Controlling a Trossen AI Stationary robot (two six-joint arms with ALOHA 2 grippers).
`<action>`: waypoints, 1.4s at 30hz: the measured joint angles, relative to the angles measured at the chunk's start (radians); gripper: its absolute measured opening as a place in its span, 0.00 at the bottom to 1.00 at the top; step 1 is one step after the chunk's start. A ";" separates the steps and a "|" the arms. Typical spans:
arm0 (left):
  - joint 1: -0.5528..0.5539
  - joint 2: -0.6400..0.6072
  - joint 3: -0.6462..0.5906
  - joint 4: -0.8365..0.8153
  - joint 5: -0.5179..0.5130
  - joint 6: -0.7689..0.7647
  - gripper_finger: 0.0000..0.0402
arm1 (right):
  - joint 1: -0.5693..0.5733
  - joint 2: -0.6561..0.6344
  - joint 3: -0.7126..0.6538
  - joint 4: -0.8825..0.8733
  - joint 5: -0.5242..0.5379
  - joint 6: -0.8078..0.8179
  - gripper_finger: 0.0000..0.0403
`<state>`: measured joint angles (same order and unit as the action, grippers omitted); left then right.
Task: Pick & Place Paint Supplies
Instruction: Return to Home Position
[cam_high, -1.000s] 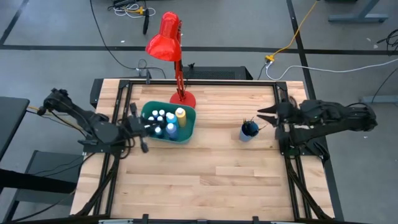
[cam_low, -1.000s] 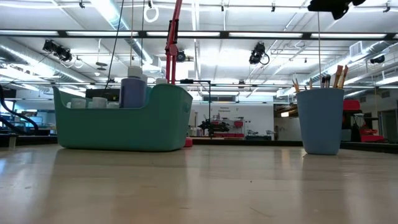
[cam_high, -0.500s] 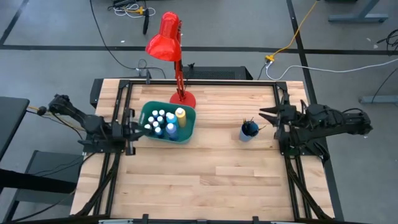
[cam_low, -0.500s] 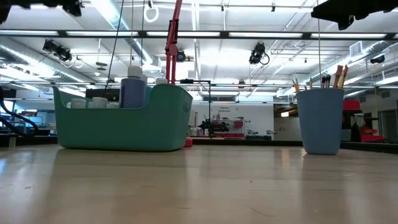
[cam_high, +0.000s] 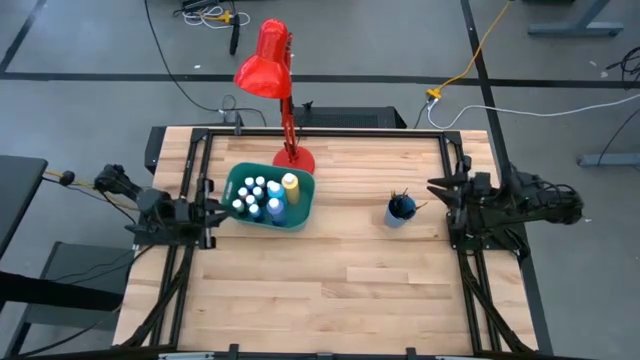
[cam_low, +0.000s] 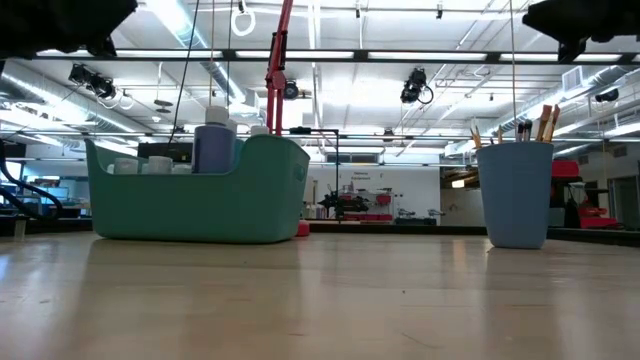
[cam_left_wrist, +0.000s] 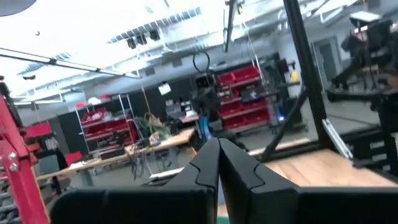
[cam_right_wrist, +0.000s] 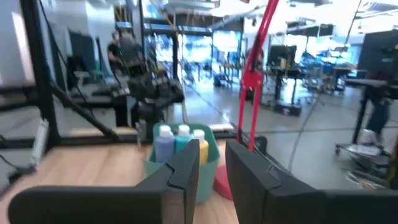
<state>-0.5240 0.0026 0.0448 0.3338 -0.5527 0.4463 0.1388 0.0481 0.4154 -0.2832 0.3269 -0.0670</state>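
Note:
Several white-capped paint bottles (cam_high: 260, 196) and a taller yellow bottle (cam_high: 290, 184) stand upright in the teal bin (cam_high: 300, 215). Thin brushes (cam_high: 404, 199) stand in the small blue cup (cam_high: 392, 216), handles up (cam_low: 543, 120). My left gripper (cam_high: 218, 212) is at the table's left edge, just left of the bin, shut (cam_left_wrist: 217, 152) and holding nothing. My right gripper (cam_high: 433, 186) hovers at the table's right edge, right of the cup, open a little (cam_right_wrist: 211, 160) with nothing between its fingers.
A red desk lamp (cam_high: 268, 58) stands on its round base (cam_high: 296, 161) behind the bin, its head over the table's far edge. The bare wooden tabletop (cam_high: 330, 280) stretches from bin and cup to the near edge. Black frame rails (cam_high: 470, 290) run along both sides.
Both arms have drawn back and sunk. My left gripper has gone from the bin's left rim toward the table's left edge and tipped upward, staying shut. My right gripper has pulled away from the cup toward the right edge. Bin, bottles, cup and brushes have kept still.

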 joint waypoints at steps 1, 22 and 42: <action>0.000 0.002 -0.007 0.008 -0.001 -0.010 0.04 | 0.000 -0.014 -0.007 0.009 -0.004 0.006 0.22; 0.000 0.006 -0.037 -0.010 0.041 -0.108 0.04 | 0.000 -0.046 -0.356 0.415 -0.279 0.068 0.22; 0.000 0.006 -0.037 -0.007 0.041 -0.107 0.04 | 0.000 -0.041 -0.400 0.410 -0.318 0.112 0.22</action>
<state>-0.5236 0.0082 0.0074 0.3264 -0.5117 0.3397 0.1387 0.0074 0.0154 0.1264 0.0093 0.0448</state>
